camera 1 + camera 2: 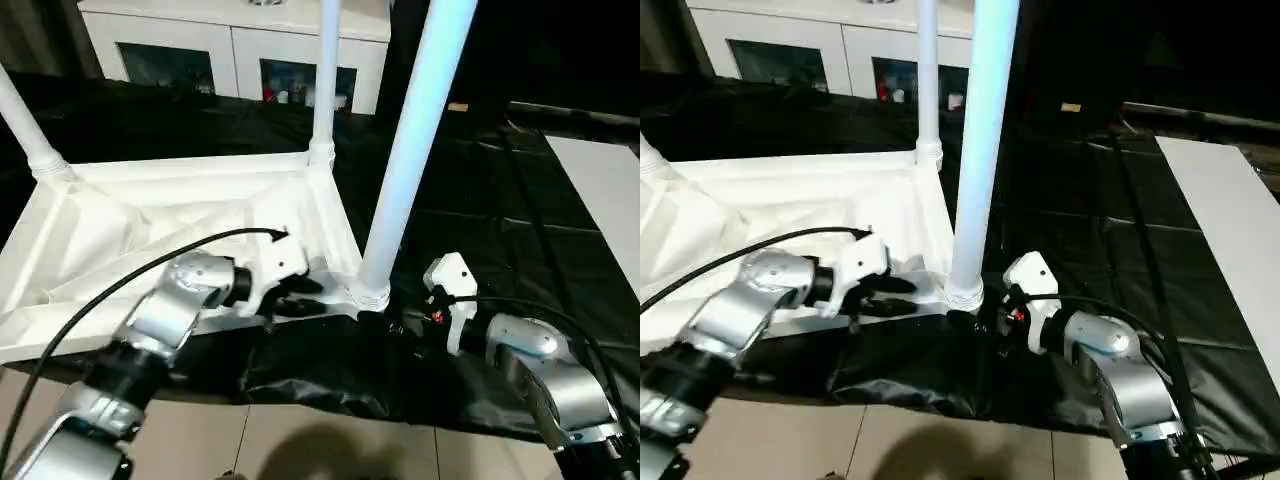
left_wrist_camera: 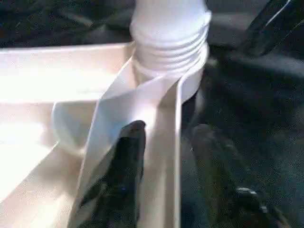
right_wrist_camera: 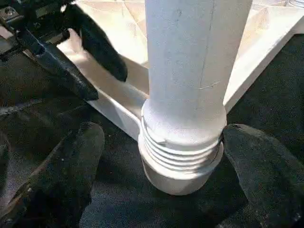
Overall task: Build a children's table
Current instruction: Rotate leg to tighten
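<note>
Seating the near leg in its corner socket.

Upside-down top point(image 1: 150, 215) on the black sheet point(image 1: 470, 210) on the floor, three legs standing in view; near leg point(image 1: 405, 150) upright in its socket point(image 3: 180, 161), threads partly exposed, so probably not fully home. Right hand point(image 3: 166, 156) spread wide either side of the leg base, touching nothing. Left hand point(image 2: 166, 166) fingers apart, astride the top's rim beside the socket, not clamped. Next: close right hand on the leg, twist down. No readable writing.
</note>
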### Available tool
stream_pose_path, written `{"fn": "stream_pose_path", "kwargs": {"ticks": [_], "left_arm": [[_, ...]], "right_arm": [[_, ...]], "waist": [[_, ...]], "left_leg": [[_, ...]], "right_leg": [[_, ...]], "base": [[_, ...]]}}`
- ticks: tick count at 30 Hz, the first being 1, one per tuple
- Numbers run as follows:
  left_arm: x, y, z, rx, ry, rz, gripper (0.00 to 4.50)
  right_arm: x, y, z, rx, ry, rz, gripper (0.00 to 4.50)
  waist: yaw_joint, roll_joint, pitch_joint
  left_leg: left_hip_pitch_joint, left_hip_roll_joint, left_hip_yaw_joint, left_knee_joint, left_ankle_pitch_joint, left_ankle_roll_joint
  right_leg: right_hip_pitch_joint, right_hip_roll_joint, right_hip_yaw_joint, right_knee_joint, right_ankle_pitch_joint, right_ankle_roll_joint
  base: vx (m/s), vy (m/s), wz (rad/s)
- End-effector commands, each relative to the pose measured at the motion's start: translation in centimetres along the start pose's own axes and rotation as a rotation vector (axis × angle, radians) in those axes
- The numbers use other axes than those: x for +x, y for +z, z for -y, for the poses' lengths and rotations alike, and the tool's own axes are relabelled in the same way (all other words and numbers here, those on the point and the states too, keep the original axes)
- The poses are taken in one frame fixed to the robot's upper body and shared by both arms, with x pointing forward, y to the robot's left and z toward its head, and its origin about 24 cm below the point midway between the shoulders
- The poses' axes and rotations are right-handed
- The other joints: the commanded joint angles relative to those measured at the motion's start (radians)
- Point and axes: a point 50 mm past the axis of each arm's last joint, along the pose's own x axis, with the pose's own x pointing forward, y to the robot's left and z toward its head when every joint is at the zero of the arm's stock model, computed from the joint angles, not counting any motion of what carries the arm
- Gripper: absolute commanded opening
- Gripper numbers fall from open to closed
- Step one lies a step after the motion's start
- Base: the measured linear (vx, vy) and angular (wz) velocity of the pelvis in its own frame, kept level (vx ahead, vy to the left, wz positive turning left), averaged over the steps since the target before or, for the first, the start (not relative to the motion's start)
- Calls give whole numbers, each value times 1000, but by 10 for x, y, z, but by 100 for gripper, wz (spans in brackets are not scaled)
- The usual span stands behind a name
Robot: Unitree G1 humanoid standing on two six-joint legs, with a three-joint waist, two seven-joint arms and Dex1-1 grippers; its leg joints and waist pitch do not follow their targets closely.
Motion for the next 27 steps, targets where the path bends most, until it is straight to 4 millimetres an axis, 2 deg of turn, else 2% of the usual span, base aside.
{"fn": "stream_pose_path", "kwargs": {"ticks": [1, 10, 11, 13, 14, 20, 21, 23, 27], "left_arm": [[-4, -2, -1, 15, 48, -35, 177], [-3, -10, 5, -2, 4, -100, 177], [-3, -12, 6, -7, -12, -114, 177], [-4, -13, 6, -16, -20, -119, 148], [-4, -14, 6, -24, -27, -122, 148], [-2, -21, 5, -46, -15, -158, 94], [-2, -23, 5, -47, -13, -162, 88], [-1, -24, 5, -49, -14, -166, 54], [-1, -24, 6, -50, -19, -168, 31]], "right_arm": [[2, 7, -1, -30, 13, 15, 431], [3, 7, 1, -38, 19, 9, 431], [4, 8, 1, -39, 17, 10, 431], [5, 9, 2, -40, 13, 15, 431], [5, 9, 2, -40, 10, 20, 431], [14, 7, 4, -45, 7, 15, 431], [16, 7, 4, -46, 7, 14, 431], [18, 7, 4, -55, 2, 12, 431], [23, 8, 7, -80, -15, 13, 431]], "waist": [[0, 10, -61], [-1, 10, -63], [-1, 12, -63], [-2, 11, -63], [-2, 15, -64], [-7, 13, -64], [-12, 10, -64], [-13, 10, -63], [-14, 9, -62]], "left_leg": [[-1, 25, -3, -75, -203, 31], [-2, 23, -3, -73, -183, 34], [-1, 22, -2, -72, -185, 33], [-2, 22, -2, -72, -184, 33], [-1, 22, -2, -72, -185, 31], [-3, 21, -2, -71, -189, 30], [-6, 19, -3, -71, -193, 28], [-2, 20, -3, -70, -202, 28], [-2, 20, -3, -71, -206, 27]], "right_leg": [[57, -53, 50, -63, -317, -151], [58, -52, 51, -59, -284, -162], [57, -52, 51, -60, -289, -160], [58, -53, 51, -60, -288, -160], [58, -53, 51, -59, -285, -162], [59, -52, 50, -59, -282, -169], [59, -51, 49, -58, -293, -167], [58, -53, 50, -63, -319, -160], [56, -54, 50, -63, -339, -156]], "base": [[0, 0, 0], [0, 0, 0], [0, 0, 0], [0, 0, 0], [0, 0, 0], [0, 0, 0], [0, 0, 0], [0, 0, 0], [0, 0, 0]]}}
